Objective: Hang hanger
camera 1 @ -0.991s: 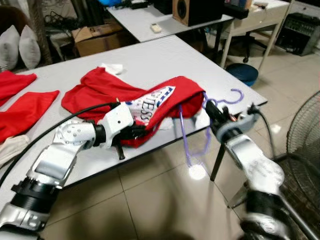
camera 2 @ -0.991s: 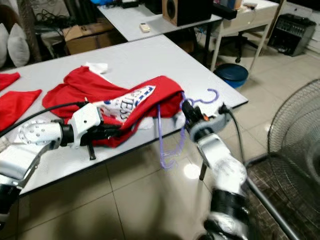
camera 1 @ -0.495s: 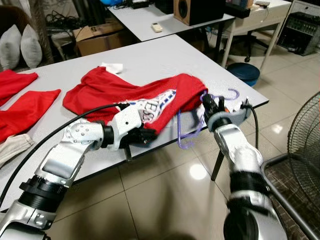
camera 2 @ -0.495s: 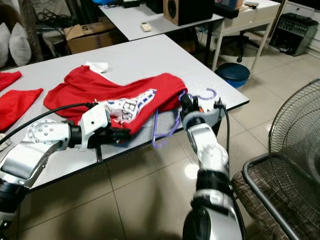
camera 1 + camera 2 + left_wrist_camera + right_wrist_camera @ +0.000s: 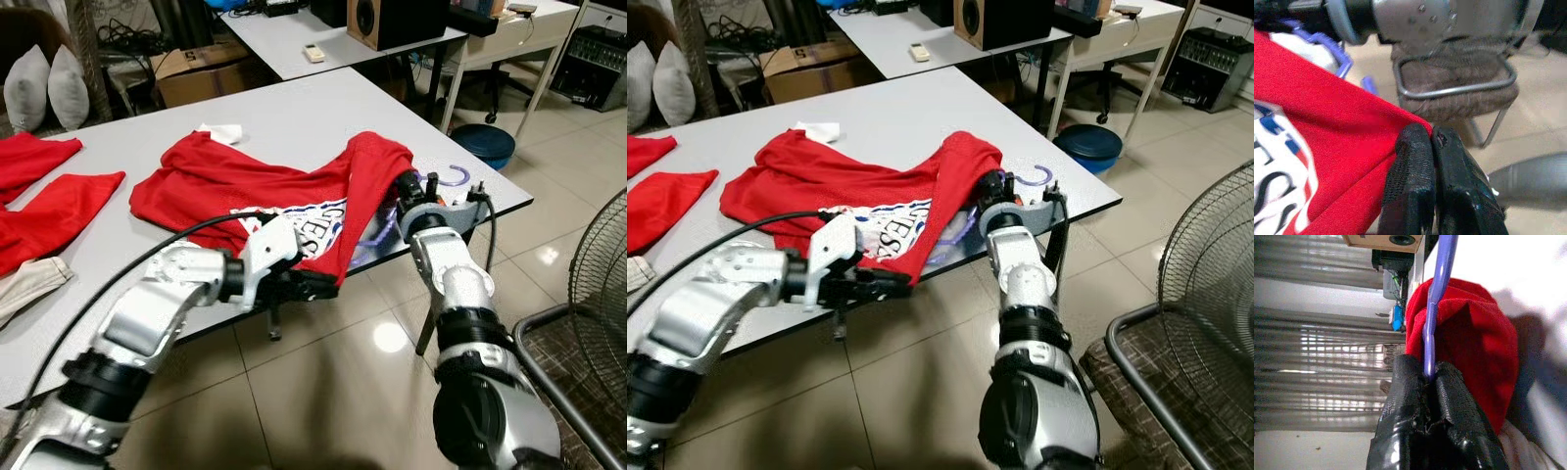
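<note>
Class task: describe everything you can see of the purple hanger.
The hanger is thin, purple and looks like plastic. Its hook curls over the table near the corner. The rest runs under the red shirt, showing below the hem. The right gripper is shut on its bar, beside the shirt.

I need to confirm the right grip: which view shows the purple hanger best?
The right wrist view: the right gripper is shut on the purple hanger, its bar running up beside the red shirt. The eye views show its hook over the table and parts of its bar below the shirt.
</note>
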Motion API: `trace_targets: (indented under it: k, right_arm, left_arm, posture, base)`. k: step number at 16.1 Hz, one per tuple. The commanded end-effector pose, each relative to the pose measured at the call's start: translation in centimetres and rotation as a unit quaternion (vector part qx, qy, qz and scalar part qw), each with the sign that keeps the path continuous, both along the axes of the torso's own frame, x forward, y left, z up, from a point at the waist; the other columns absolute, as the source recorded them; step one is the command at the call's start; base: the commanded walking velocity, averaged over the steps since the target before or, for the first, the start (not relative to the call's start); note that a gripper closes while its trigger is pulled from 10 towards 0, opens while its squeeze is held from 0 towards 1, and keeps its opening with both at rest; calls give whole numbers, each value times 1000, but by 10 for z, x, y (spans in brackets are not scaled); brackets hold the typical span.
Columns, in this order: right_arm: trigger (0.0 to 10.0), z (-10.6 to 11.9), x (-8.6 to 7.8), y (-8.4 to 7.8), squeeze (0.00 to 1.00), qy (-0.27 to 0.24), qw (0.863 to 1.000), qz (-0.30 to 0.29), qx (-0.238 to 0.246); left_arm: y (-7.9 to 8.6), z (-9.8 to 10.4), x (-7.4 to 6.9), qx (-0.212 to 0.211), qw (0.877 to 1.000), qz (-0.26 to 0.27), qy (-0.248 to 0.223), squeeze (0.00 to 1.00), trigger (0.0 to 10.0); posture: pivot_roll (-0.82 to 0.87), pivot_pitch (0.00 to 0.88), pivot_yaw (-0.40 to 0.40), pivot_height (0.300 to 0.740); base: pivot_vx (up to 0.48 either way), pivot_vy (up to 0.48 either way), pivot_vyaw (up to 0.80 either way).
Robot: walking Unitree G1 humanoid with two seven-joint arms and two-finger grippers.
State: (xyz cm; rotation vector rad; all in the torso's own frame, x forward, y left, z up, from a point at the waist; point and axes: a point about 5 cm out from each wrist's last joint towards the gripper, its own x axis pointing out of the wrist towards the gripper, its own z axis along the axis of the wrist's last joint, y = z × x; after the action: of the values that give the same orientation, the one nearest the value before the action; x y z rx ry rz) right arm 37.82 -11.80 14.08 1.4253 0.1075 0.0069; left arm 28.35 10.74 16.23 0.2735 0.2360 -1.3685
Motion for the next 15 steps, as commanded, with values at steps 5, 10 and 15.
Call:
trace_targets:
  k: [5, 10, 15]
  right_arm:
    - [10000, 13, 6, 42, 0, -19, 999, 34, -29]
    - [10000, 8, -6, 59, 0, -59, 970, 135, -195]
    - [10000, 10, -37, 26, 0, -75, 969, 147, -184]
  left_arm:
    - [-25, 28, 3, -122, 991, -34, 42, 0, 0]
    - [-20, 51, 44, -127, 986, 91, -52, 0, 0]
    - [5, 65, 62, -88, 979, 148, -113, 0, 549]
  posture:
    - [-146, 0, 64, 740]
    - [-169, 0, 92, 740]
    - [-203, 0, 123, 740]
  base:
    - [0, 0, 0]
    - [0, 0, 0]
    - [0, 0, 0]
